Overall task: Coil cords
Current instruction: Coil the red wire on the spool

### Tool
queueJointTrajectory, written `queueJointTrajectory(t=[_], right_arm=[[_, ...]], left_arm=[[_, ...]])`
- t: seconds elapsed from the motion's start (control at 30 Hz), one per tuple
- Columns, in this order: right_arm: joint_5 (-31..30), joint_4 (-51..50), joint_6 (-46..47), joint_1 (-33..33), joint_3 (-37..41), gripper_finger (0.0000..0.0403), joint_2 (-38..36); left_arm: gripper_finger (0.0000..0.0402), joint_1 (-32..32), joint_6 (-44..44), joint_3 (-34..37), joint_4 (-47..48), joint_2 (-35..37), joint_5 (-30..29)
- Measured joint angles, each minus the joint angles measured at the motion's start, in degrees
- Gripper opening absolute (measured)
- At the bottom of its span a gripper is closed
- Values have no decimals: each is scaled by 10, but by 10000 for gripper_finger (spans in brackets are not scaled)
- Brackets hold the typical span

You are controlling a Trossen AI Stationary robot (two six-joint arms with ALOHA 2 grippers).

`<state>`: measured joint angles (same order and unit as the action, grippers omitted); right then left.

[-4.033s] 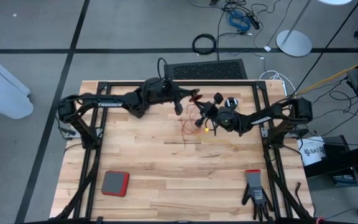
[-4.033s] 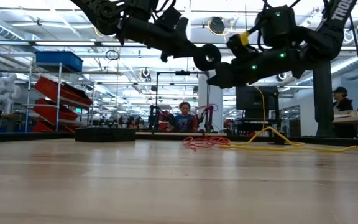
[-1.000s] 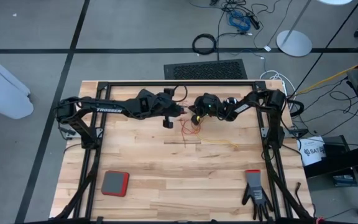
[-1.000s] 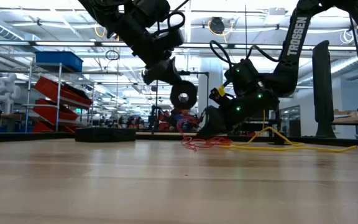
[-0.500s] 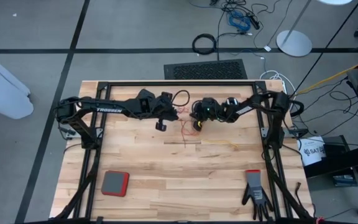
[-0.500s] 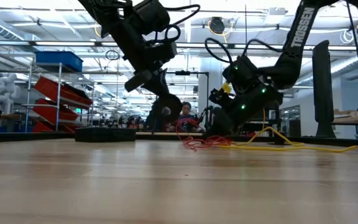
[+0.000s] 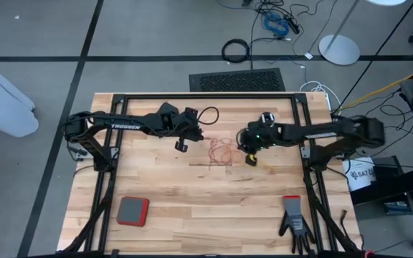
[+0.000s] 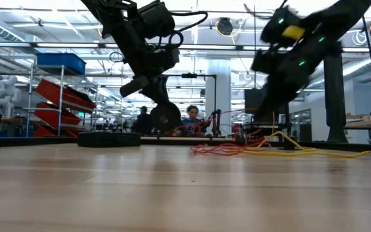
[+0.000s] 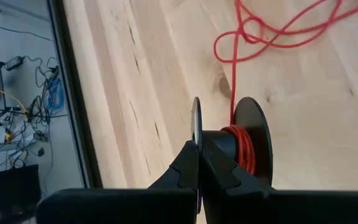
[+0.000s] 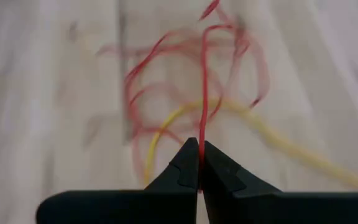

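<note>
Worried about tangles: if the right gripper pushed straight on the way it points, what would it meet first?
Probably the loose red cord heaped ahead of the right gripper, which already pinches a strand, with the yellow cord crossing there; depth is unclear.

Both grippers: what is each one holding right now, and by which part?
Left gripper: shut on the rim of one flange of the small black reel wound with red cord. Right gripper: shut on a strand of the thin red cord, above the loose tangle.

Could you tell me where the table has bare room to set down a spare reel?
The wood between the red pad and the black glove is bare, as is the stretch ahead of them. It is crowded farther back, where the left gripper, right gripper and red cord meet.
</note>
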<state>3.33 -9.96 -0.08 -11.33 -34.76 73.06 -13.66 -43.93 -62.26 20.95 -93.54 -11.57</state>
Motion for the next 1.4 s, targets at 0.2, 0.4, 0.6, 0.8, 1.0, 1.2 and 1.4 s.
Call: queueJointTrajectory(t=[0.2, 0.4, 0.6, 0.8, 1.0, 1.2, 1.4], right_arm=[[0, -180, 52, 71, 0, 0, -121], [-3, -250, 105, 141, 1, 0, -206], [-3, -292, 179, 184, 0, 0, -237], [0, -318, 264, 248, 0, 0, -237], [14, -325, 349, 312, 0, 0, -237], [15, -327, 414, 370, 0, 0, -237], [16, -328, 476, 421, 0, 0, -237]], left_arm=[[0, -6, 0, 0, 10, 1, 0], [0, -6, 0, 0, 12, 1, 0], [0, -6, 1, 0, 20, 1, -1], [0, -6, 1, 0, 23, 1, -1], [0, -6, 2, 0, 23, 1, -1], [0, -6, 6, 0, 23, 1, -1], [0, -6, 14, 0, 23, 1, -1]])
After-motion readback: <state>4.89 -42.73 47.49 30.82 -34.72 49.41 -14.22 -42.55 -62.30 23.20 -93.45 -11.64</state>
